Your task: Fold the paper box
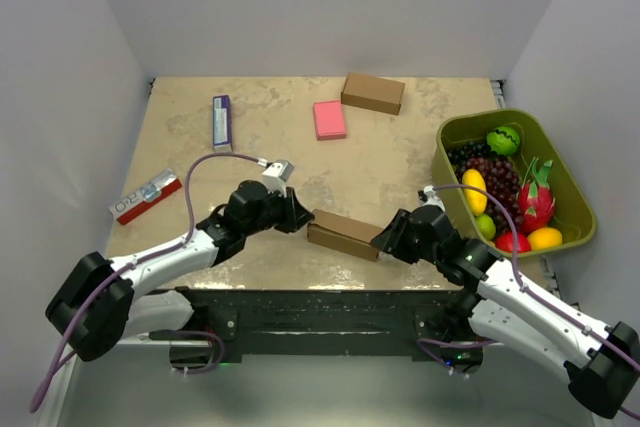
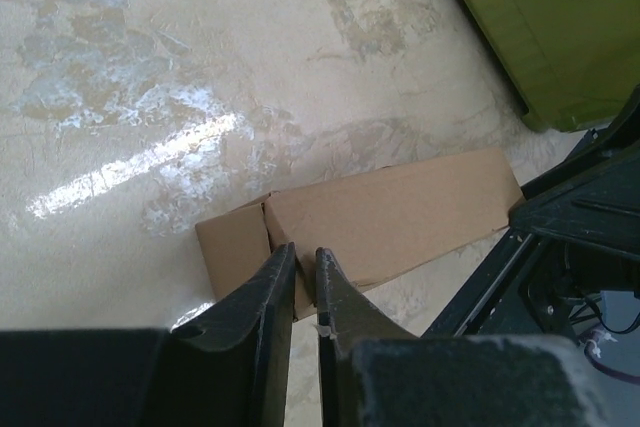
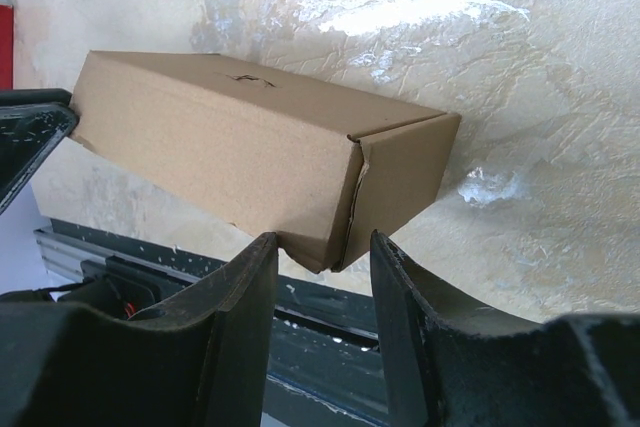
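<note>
The paper box (image 1: 345, 234) is a plain brown carton lying on its side near the table's front edge, between my two grippers. My left gripper (image 1: 300, 219) is at its left end. In the left wrist view the jaws (image 2: 303, 252) are almost together, with the tips against the crease of the box's (image 2: 400, 212) end flap and nothing visibly pinched. My right gripper (image 1: 385, 240) is at the right end. In the right wrist view it is open (image 3: 322, 247), and the lower corner of the box (image 3: 220, 147) sits between its fingertips; the end flap there stands slightly ajar.
A green bin (image 1: 490, 117) of toy fruit stands at the right. At the back lie another brown box (image 1: 373, 93), a pink block (image 1: 329, 119) and a purple packet (image 1: 222, 122). A red packet (image 1: 146, 197) lies at the left. The table's front edge is just in front of the box.
</note>
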Available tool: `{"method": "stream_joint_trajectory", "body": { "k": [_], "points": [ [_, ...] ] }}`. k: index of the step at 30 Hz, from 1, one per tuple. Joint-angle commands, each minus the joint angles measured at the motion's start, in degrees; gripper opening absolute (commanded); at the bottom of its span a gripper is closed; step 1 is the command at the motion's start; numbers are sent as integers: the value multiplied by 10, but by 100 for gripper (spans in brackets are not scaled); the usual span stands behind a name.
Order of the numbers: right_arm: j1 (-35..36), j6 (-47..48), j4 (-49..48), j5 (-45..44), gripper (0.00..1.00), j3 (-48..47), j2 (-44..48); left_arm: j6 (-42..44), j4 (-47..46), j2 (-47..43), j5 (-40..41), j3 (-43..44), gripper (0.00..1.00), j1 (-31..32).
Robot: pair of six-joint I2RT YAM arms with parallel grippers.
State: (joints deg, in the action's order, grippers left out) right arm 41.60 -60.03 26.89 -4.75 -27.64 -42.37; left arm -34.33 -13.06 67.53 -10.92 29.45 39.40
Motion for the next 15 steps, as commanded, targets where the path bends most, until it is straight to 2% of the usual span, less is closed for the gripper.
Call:
{"method": "stream_joint_trajectory", "body": {
  "k": [1,10,15],
  "points": [
    [-2,5,16,-25,44,9,-2,-9,-22,3,-2,-19,14,-3],
    [-2,5,16,-25,44,8,-2,12,6,0,21,-27,9,-3],
    [-1,5,17,-25,43,7,-2,23,25,-13,40,-12,18,-3]
  ]
}}
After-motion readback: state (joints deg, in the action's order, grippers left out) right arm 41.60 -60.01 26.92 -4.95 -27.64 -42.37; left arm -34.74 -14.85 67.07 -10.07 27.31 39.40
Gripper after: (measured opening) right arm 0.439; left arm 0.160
